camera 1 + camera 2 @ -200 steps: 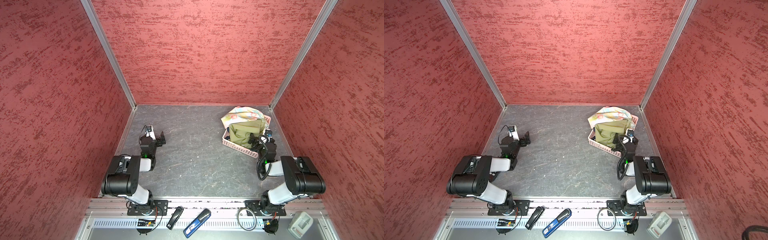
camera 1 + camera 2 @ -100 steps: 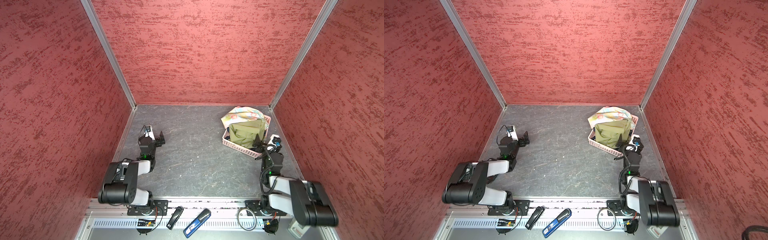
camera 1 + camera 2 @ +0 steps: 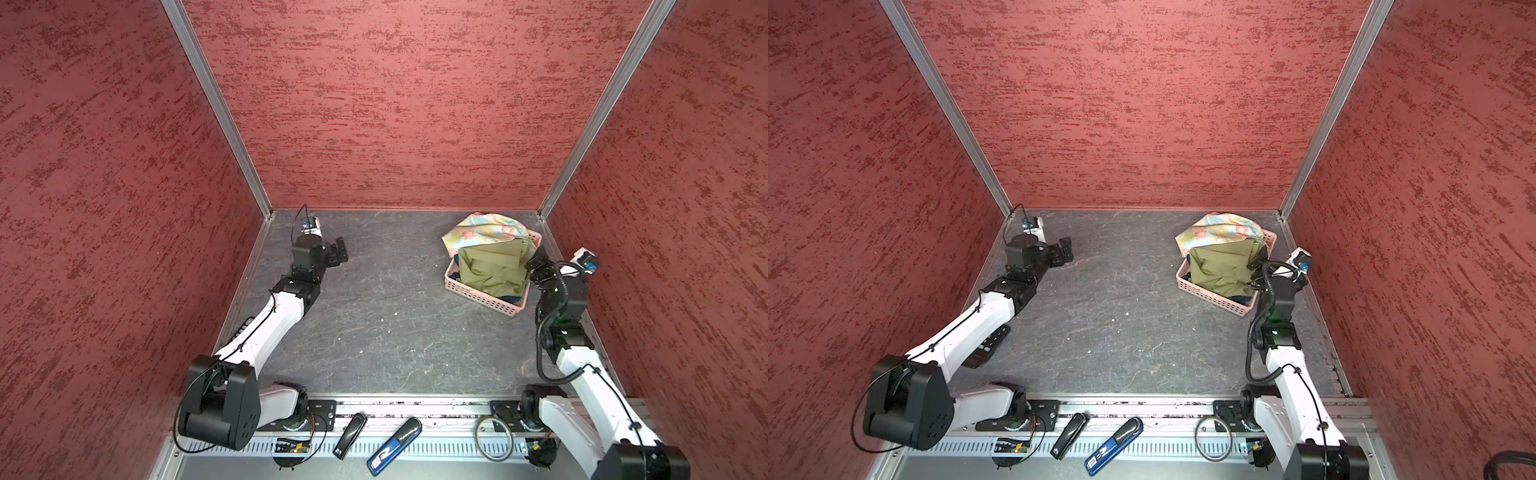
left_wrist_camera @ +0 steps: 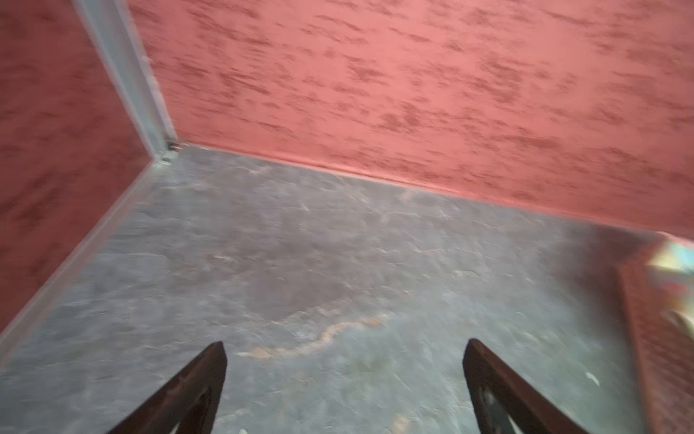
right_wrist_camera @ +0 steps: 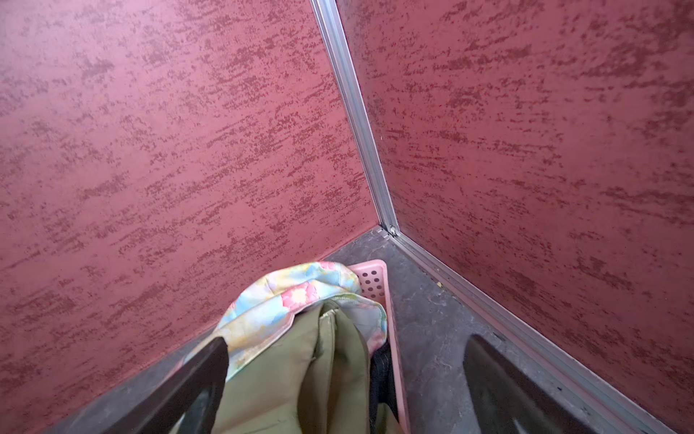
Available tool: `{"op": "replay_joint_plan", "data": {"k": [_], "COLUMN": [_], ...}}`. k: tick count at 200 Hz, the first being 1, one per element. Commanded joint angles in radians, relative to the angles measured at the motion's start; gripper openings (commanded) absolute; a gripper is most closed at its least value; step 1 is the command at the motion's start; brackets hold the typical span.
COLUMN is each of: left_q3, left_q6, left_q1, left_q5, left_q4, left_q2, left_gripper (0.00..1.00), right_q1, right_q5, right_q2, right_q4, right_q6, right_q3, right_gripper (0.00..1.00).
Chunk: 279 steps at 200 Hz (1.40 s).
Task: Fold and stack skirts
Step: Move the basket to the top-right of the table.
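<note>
Three skirts are piled in a pink basket [image 3: 478,293] [image 3: 1208,297] at the back right. The floral skirt [image 3: 486,230] [image 3: 1221,230] [image 5: 285,300] drapes over the far rim. On top of the pile lies the olive skirt [image 3: 494,266] [image 3: 1221,266] [image 5: 285,375]. Only a dark sliver of the denim skirt [image 5: 379,372] shows against the basket wall. My right gripper [image 3: 534,262] [image 3: 1256,266] [image 5: 347,340] is open and hovers high above the basket's right rim, holding nothing. My left gripper [image 3: 338,251] [image 3: 1065,249] [image 4: 345,344] is open over bare floor at the back left.
Red walls close in the grey floor on three sides, and the basket [image 5: 375,278] sits near the back right corner post. On the front rail lie a black tool [image 3: 349,434], a blue tool [image 3: 392,444] and a cable ring [image 3: 493,438]. The basket's edge [image 4: 653,357] shows in the left wrist view.
Both arms have stretched out from their folded pose. The right gripper rose high above the basket's right rim; the left gripper moved toward the back wall. Both stayed open.
</note>
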Motion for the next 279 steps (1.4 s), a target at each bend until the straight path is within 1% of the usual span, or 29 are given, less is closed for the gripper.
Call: {"op": "replay_joint_plan", "data": {"k": [1,10,17,35,40,50,56,68,83,99,116,131,143,165,188,200,214,249,265,279], "left_q3": [0.060,0.077,0.091,0.149,0.168,0.208,0.230,0.255,0.254,0.240,0.246,0.250,0.244,0.235,0.210,0.202,0.191,0.185,0.185,0.189], "left_q6": [-0.034,-0.042,-0.056,-0.078,-0.078,-0.091,-0.102,-0.132,-0.173,-0.197,-0.205,-0.209,-0.210,-0.207,-0.223,-0.231,-0.237,-0.241,-0.241,-0.241], "left_q1": [-0.057,-0.063,-0.064,-0.062,-0.061,-0.057,-0.048,-0.019,0.025,0.058,0.099,0.138,0.153,0.152,0.147,0.142,0.139,0.124,0.116,0.109], "left_q5": [0.112,0.165,0.202,0.246,0.257,0.268,0.284,0.339,0.414,0.424,0.433,0.472,0.481,0.489,0.502,0.503,0.505,0.499,0.496,0.489], "left_q4": [-0.158,-0.180,-0.206,-0.296,-0.330,-0.393,-0.432,-0.475,-0.489,-0.501,-0.539,-0.557,-0.555,-0.544,-0.505,-0.489,-0.475,-0.454,-0.441,-0.428], "left_q2": [0.000,0.006,0.014,0.043,0.052,0.070,0.077,0.082,0.064,0.029,0.007,-0.002,-0.008,-0.003,0.000,0.003,0.006,0.017,0.027,0.039], "left_gripper": [0.99,1.00,1.00,1.00,1.00,1.00,1.00,1.00,1.00,1.00,1.00,1.00,1.00,1.00,1.00,1.00,1.00,1.00,1.00,1.00], "right_q1": [0.062,0.110,0.149,0.296,0.353,0.433,0.463,0.531,0.608,0.643,0.654,0.658,0.657,0.635,0.592,0.572,0.536,0.445,0.410,0.396], "right_q5": [0.035,0.045,0.029,0.026,0.018,-0.007,-0.032,-0.091,-0.112,-0.166,-0.220,-0.220,-0.188,-0.158,-0.150,-0.135,-0.145,-0.123,-0.123,-0.139], "right_q2": [0.018,0.051,0.090,0.231,0.291,0.396,0.452,0.610,0.776,0.907,1.000,1.075,1.122,1.177,1.176,1.151,1.113,0.966,0.920,0.899], "right_q4": [-0.207,-0.231,-0.243,-0.283,-0.289,-0.293,-0.300,-0.323,-0.356,-0.382,-0.391,-0.436,-0.472,-0.524,-0.525,-0.524,-0.529,-0.510,-0.503,-0.482], "right_q6": [0.086,0.075,0.063,0.030,0.015,0.007,0.010,0.028,0.045,0.089,0.145,0.162,0.179,0.206,0.235,0.238,0.243,0.229,0.206,0.158], "right_q3": [0.109,0.163,0.209,0.345,0.388,0.456,0.491,0.580,0.677,0.758,0.807,0.858,0.888,0.914,0.861,0.823,0.767,0.591,0.534,0.509], "right_gripper": [0.98,0.98,0.98,0.98,0.98,0.98,0.98,0.98,0.98,0.98,0.98,0.98,0.99,0.99,0.99,0.99,0.99,0.99,0.99,0.99]}}
